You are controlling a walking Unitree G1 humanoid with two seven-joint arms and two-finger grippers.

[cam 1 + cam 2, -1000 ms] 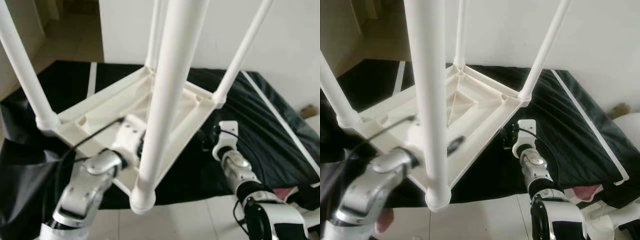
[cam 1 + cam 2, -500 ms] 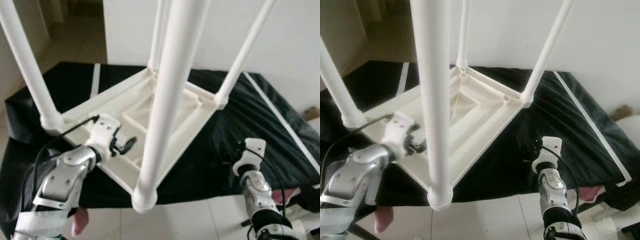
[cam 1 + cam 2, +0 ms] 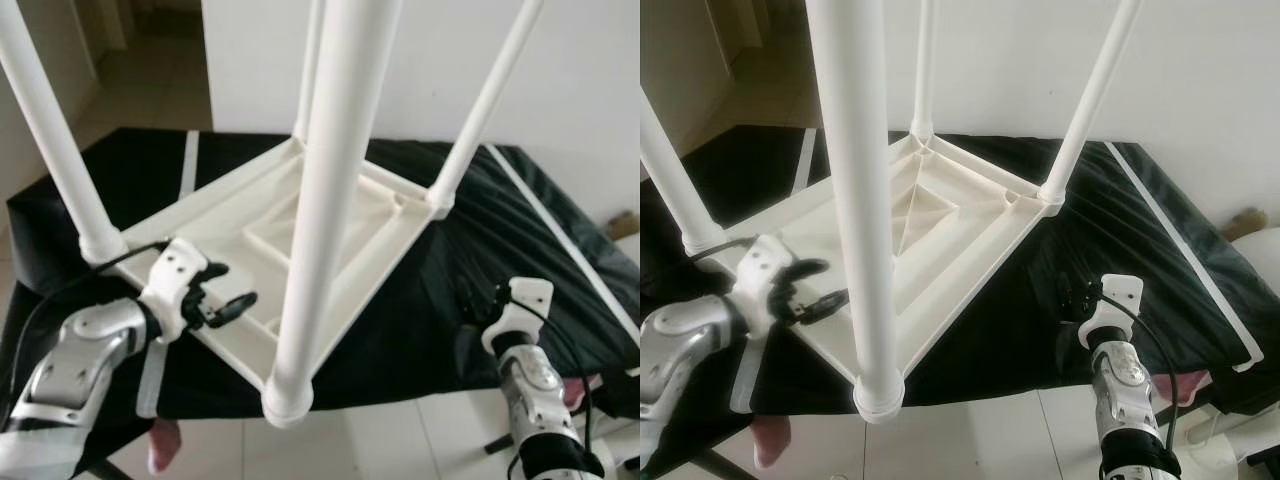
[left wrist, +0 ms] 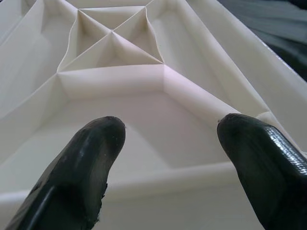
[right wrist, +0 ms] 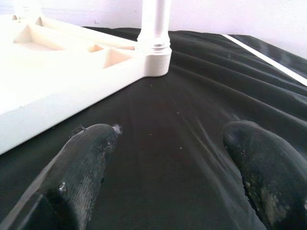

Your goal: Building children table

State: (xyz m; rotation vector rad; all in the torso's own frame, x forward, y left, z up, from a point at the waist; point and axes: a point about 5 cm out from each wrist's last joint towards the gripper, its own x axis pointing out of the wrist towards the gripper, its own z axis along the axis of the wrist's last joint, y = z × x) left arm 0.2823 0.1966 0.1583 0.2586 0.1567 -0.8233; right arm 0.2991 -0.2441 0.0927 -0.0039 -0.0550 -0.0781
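The left pincer [image 3: 232, 303] hangs over the near-left edge of the upturned children's table [image 3: 250, 215], its two black fingers [image 4: 91, 163] spread wide and holding nothing. In the left wrist view the fingertips point across the pale ribbed underside, where raised ribs meet in a cross; whether they touch the plastic cannot be told. The silver left arm [image 3: 80, 355] reaches in from the lower left, with a black cable looping past its wrist.

The right pincer [image 3: 1072, 293] sits low on the right, apart from the table, over the black sheet [image 3: 520, 230]. Its fingers [image 5: 81, 163] are also spread wide and empty; the right wrist view looks along them over the wrinkled black sheet toward one corner of the table, where a leg stands in its socket [image 5: 154, 52].

The table lies upside down on the black sheet, tabletop down, with four white round legs pointing up. The nearest leg [image 3: 325, 200] rises from the near corner socket [image 3: 287, 398] right in front of the camera; a second leg [image 3: 52, 135] stands at the left corner, a third [image 3: 485, 105] at the right corner, and the fourth [image 3: 923, 65] at the far corner.

The sheet has a white stripe [image 3: 560, 235] along its right part and another [image 3: 186, 160] at the left. Pale floor tiles [image 3: 380, 440] show in front of it, and a white wall [image 3: 580, 90] stands behind.
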